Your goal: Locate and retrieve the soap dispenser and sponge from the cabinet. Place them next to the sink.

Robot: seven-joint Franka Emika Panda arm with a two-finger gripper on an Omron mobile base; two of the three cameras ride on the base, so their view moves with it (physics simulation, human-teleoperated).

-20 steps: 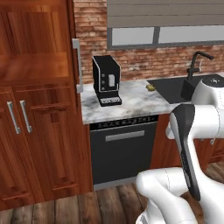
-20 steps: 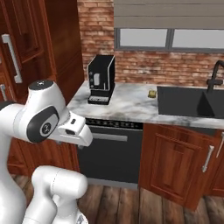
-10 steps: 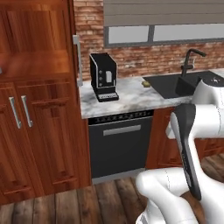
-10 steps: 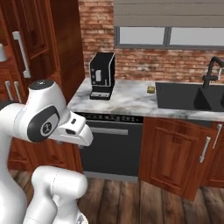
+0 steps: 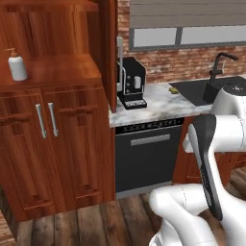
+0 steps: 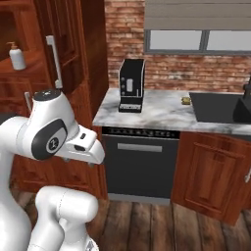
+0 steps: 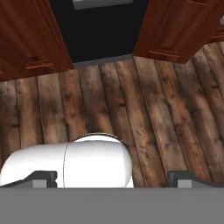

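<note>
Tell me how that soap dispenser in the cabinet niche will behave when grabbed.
The soap dispenser stands upright on the cabinet shelf. It looks tall for its small base, so a sideways nudge would probably tip it. Its smooth rounded body may slip, and the thin pump top looks like a poor hold.

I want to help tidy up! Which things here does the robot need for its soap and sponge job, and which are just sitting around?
For the job:
soap dispenser on the cabinet shelf
small yellow piece, probably the sponge, on the counter by the sink
gripper, open, holding nothing

Just sitting around:
coffee machine
dishwasher
</note>
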